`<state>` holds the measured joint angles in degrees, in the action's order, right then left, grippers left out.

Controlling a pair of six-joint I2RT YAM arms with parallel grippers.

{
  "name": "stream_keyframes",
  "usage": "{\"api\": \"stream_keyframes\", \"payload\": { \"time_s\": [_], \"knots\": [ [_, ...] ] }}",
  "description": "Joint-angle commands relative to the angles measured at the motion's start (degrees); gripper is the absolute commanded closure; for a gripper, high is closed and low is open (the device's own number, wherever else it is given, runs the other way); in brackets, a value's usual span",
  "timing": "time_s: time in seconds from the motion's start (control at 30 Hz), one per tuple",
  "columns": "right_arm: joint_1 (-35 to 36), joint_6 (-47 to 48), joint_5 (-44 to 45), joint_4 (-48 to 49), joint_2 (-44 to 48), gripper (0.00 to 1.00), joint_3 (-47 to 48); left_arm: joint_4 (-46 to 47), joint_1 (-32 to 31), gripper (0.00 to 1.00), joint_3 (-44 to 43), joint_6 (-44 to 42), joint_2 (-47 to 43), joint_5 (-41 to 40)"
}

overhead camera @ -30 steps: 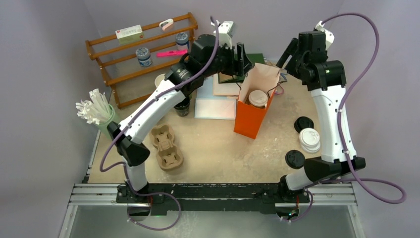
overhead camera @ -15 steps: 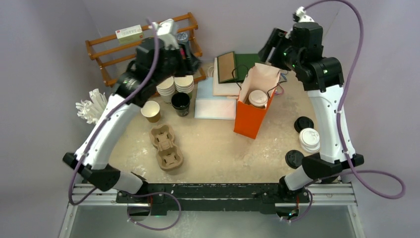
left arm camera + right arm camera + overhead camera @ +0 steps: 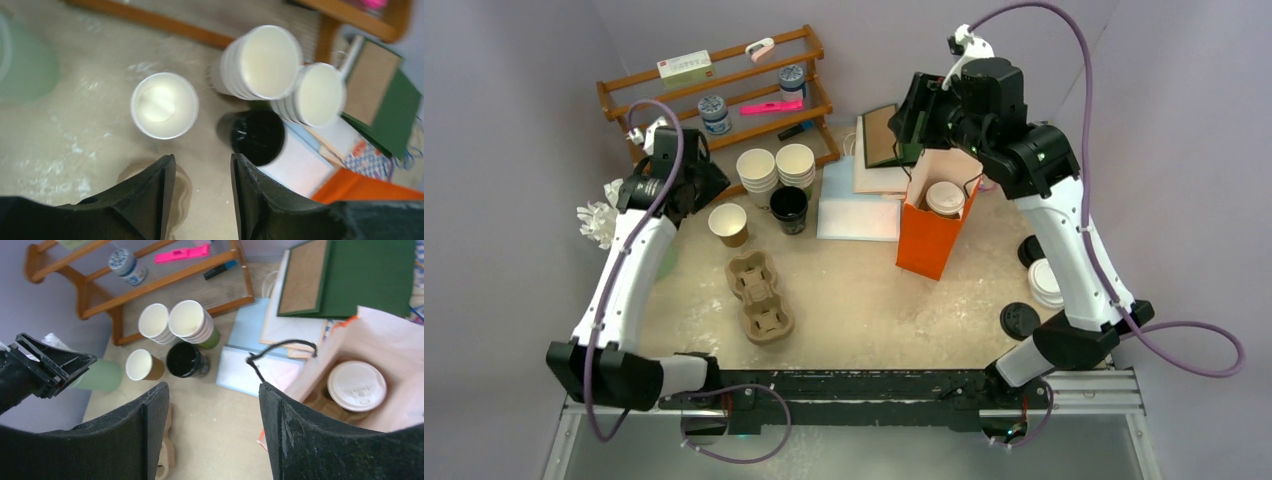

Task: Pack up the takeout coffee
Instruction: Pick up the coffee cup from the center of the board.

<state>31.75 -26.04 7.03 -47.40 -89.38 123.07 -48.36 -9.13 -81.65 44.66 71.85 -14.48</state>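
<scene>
Brown kraft cup (image 3: 728,224), lidless, stands on the surface (image 3: 854,290) beside the black cup (image 3: 789,208). The left gripper (image 3: 200,162) hovers near it, slightly parted and empty. The right gripper (image 3: 212,390) gapes wide and empty above the orange bag (image 3: 929,245), which holds a lidded cup (image 3: 944,198).

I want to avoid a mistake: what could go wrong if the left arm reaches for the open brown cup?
The brown cup stands near the black cup and white stacks; the open left gripper might knock those. The cup has no lid, so its paper wall may crush when squeezed.
</scene>
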Motion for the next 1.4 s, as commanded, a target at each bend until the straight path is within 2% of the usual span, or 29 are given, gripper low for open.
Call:
{"api": "stream_keyframes", "payload": {
  "time_s": [0.0,0.13,0.27,0.43,0.57,0.67,0.93,1.07,1.17,1.27,1.37],
  "knots": [
    [-0.18,-1.09,7.74,2.19,6.97,0.31,-5.39,-6.17,7.22,0.51,3.15,10.30,4.75,2.98],
    [-0.19,-0.78,14.31,2.61,12.54,0.30,-10.87,-5.60,9.03,0.36,4.89,10.55,8.23,3.13],
    [-0.19,-0.34,21.76,0.65,16.60,0.29,-14.19,-3.22,10.66,0.28,6.81,10.45,9.86,2.44],
    [-0.19,-1.96,34.94,0.57,23.35,0.28,-22.66,-0.72,10.97,0.30,9.65,11.59,12.54,2.87],
    [-0.19,-3.49,38.50,-2.62,25.05,0.27,-25.46,2.50,10.97,0.32,11.61,11.76,14.60,3.22],
    [-0.17,-6.18,38.61,-5.16,25.17,0.27,-26.18,4.71,10.97,0.39,12.40,11.62,16.29,2.89],
    [-0.19,-7.09,39.40,-4.77,26.24,0.27,-28.77,7.18,10.98,0.51,12.58,11.98,21.19,2.19],
    [-0.19,-9.70,39.82,-8.70,24.82,0.27,-30.30,4.94,10.97,0.75,11.97,14.15,21.64,0.60],
    [-0.35,-18.98,39.10,-18.28,21.81,0.27,-30.88,3.15,10.98,0.98,11.42,15.80,19.38,-1.80],
    [-1.60,-23.94,35.49,-20.38,21.87,0.27,-35.17,3.18,10.97,1.00,11.80,16.68,14.47,-3.96],
    [-7.13,-22.72,30.06,-17.34,24.13,0.28,-39.71,2.92,10.95,1.00,11.48,15.94,11.15,-3.66]
  ]
}}
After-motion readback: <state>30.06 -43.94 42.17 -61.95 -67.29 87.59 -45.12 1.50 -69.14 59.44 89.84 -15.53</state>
